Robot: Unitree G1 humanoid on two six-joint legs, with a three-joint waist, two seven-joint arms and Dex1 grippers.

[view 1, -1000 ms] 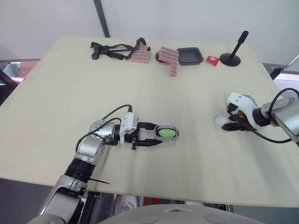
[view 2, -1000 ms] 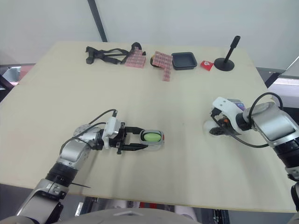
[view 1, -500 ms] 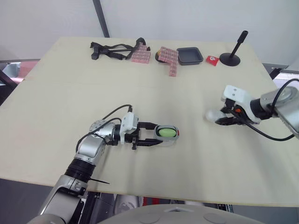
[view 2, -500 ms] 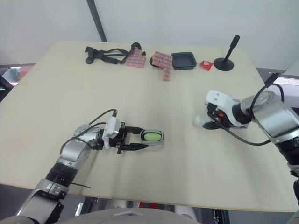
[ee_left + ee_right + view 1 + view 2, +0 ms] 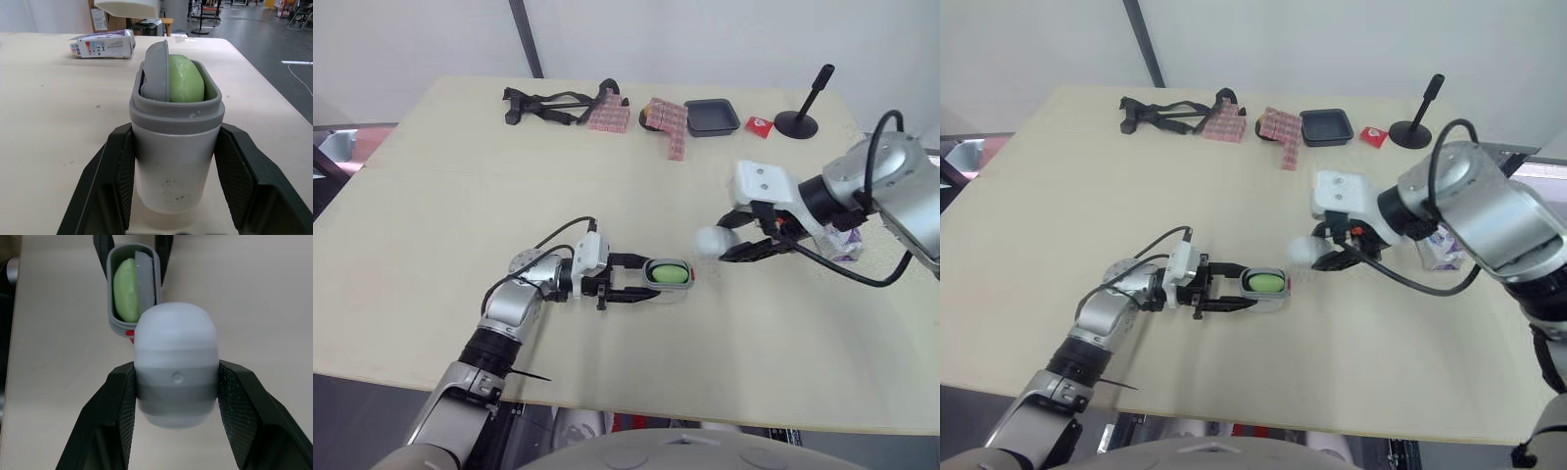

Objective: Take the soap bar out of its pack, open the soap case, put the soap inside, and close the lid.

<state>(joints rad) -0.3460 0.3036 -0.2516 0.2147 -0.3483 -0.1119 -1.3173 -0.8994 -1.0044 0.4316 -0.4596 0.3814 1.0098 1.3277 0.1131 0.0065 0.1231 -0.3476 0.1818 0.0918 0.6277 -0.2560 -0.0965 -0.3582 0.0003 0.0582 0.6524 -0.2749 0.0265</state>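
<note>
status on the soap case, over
Left gripper shut on case, soap inside. Right gripper shut on lid, held short of case. Nothing between them.

Lit brightly and evenly from overhead across the whole table (image 5: 431,196), near edge to far corners. Throws only soft, faint shadows: a pale smudge on the table just beneath the left gripper (image 5: 646,280), another below the right gripper (image 5: 726,241). Falls brightest on the upper half of the lid (image 5: 176,333), pooling darker under the case (image 5: 176,161) between the black fingers (image 5: 112,176). Lays a dull sheen on those fingers and a gleam on the floor (image 5: 274,44) past the table's edge.
</note>
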